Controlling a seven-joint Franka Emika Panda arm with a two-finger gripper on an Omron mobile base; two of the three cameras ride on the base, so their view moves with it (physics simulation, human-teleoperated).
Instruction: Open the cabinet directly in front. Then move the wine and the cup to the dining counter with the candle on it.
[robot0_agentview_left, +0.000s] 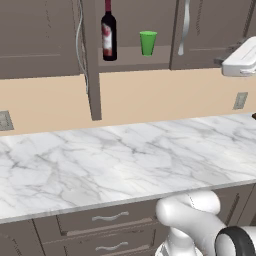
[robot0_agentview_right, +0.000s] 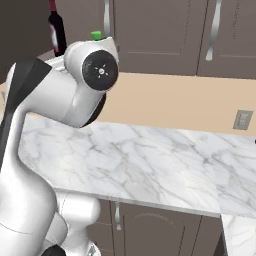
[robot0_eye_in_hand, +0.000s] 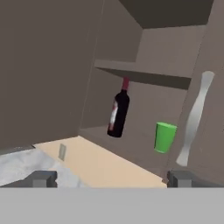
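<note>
The cabinet (robot0_agentview_left: 135, 62) has its left door (robot0_agentview_left: 91, 75) swung out edge-on, and its right door (robot0_agentview_left: 210, 30) is closed with a curved silver handle (robot0_agentview_left: 185, 27). On its lower shelf the dark wine (robot0_agentview_left: 108, 35) stands upright, with the green cup (robot0_agentview_left: 148, 42) a little to its right and apart from it. In the hand view the wine (robot0_eye_in_hand: 118, 113) and the cup (robot0_eye_in_hand: 165, 137) lie ahead of my gripper (robot0_eye_in_hand: 113, 179), which is open, holds nothing and is well short of the shelf. The right base view shows the wine (robot0_agentview_right: 56, 32) and the cup's rim (robot0_agentview_right: 96, 35) behind my arm.
A long marble worktop (robot0_agentview_left: 125, 160) runs under the cabinet, with a beige backsplash (robot0_agentview_left: 150, 95) and wall outlets (robot0_agentview_left: 240, 100) behind it. Drawers (robot0_agentview_left: 107, 217) sit below its front edge. Closed wall cabinets (robot0_agentview_right: 165, 35) continue to the right. The open door juts out over the worktop.
</note>
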